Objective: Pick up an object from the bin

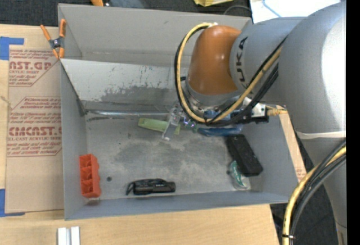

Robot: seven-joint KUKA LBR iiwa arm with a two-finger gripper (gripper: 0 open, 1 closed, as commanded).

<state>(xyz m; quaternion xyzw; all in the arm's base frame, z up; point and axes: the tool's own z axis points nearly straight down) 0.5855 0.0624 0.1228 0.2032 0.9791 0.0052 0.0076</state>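
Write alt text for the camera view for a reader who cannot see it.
A robot arm reaches from the right into a grey metal bin, its gripper at the right end of a pale green flat piece. An orange block, a slim black tool and a black bar lie nearer the front.

The scene is lit evenly and fairly brightly from above; the bin (140, 30) is paled on its far wall, while its floor is left a duller grey; a soft shadow is thrown beneath the arm (315, 64) at the right of the floor; a mild sheen is seen on the orange cover (211, 47); the ground beyond the far rim is left dark.
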